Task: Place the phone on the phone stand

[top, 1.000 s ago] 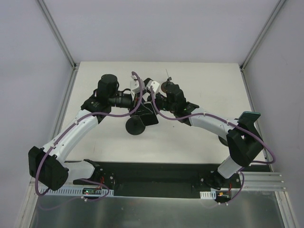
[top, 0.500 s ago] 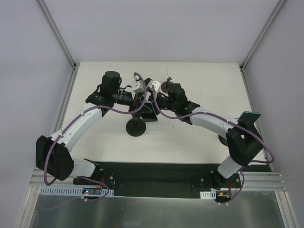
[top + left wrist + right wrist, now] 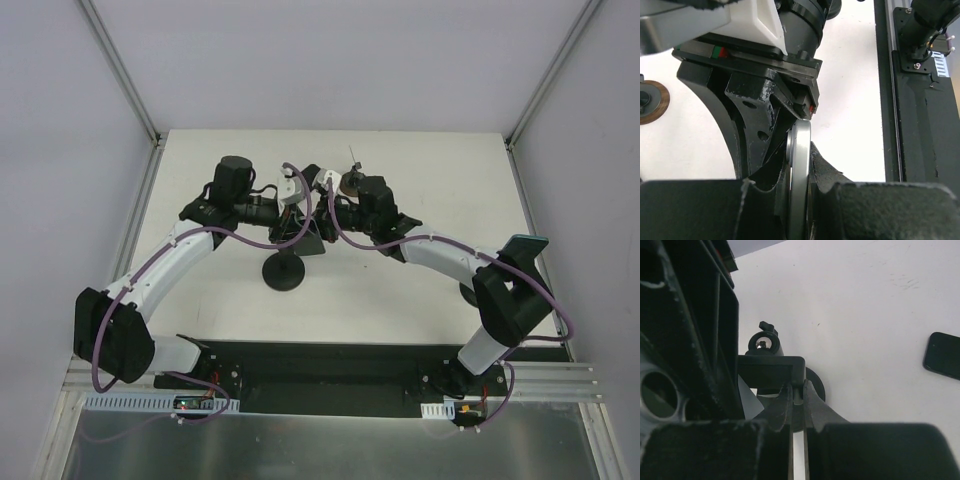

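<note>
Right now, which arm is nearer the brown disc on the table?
Right. The right arm passes just beside the brown disc; the left arm lies farther off, to the disc's left.

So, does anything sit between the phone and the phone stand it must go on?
Nothing visible does. The left hand and right hand both pinch the phone, held right over the phone stand.

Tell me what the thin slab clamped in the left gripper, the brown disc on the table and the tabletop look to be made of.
Thin slab: the edge looks like metal, silver-grey with a soft sheen, though it could be coated plastic.
Brown disc: probably wood, given its warm brown tone, darker rim and matte surface.
Tabletop: smooth white laminate or painted board, matte with no glare.
</note>
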`<state>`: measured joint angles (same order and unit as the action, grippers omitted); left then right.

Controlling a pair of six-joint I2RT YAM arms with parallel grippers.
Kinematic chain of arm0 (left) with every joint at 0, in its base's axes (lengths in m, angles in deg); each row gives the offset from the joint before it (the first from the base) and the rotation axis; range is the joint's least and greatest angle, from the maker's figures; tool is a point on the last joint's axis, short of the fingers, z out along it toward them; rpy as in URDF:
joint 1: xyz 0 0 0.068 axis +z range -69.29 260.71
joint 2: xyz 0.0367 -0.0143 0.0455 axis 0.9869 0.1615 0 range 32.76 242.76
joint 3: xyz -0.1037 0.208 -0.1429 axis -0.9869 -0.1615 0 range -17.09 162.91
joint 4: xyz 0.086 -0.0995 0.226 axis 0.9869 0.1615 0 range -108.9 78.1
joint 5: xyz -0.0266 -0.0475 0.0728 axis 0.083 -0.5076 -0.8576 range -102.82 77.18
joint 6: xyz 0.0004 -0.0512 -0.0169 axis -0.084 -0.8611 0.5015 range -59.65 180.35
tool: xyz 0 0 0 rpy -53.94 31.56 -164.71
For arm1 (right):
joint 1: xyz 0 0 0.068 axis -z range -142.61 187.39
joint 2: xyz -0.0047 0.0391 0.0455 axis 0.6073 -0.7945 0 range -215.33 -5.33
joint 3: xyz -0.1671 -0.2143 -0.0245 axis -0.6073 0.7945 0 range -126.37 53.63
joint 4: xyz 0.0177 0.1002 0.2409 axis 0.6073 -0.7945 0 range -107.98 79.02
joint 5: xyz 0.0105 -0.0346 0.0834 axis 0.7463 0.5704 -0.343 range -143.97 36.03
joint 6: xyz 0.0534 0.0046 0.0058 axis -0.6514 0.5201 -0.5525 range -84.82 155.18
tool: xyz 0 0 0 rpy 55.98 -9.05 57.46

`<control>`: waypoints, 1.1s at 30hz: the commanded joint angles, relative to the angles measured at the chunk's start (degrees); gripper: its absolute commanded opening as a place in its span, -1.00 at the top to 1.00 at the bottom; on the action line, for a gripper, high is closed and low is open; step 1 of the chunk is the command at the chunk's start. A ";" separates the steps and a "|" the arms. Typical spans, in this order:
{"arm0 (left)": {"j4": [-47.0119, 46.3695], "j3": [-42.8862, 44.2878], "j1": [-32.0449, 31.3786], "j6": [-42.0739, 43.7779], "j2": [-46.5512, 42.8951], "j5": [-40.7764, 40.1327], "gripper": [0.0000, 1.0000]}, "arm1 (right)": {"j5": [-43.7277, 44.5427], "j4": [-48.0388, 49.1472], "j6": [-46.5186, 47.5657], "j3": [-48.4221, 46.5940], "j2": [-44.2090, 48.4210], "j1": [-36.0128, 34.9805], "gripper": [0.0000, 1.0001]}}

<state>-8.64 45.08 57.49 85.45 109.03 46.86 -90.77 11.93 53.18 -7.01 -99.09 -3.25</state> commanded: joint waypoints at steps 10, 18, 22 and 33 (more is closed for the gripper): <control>2.66 -4.77 -7.26 -12.70 -12.19 -57.23 1.00 | 35.69 14.71 -8.41 11.15 11.92 -6.71 0.99; -3.74 -8.36 -11.67 -23.07 -8.86 -77.09 1.00 | 89.40 20.83 -7.46 11.33 13.08 -34.93 1.00; -11.91 -11.89 -11.67 -23.79 -10.26 -74.11 1.00 | 91.21 23.94 -7.09 11.07 11.84 -38.63 0.99; -11.32 -12.35 -11.76 -20.19 -13.17 -44.46 1.00 | 83.91 -27.50 -10.01 13.36 45.12 -41.80 -0.82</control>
<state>-19.90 32.09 45.44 61.34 96.36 -8.29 -5.48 8.26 44.44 8.42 -66.00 -46.27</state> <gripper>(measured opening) 0.099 0.883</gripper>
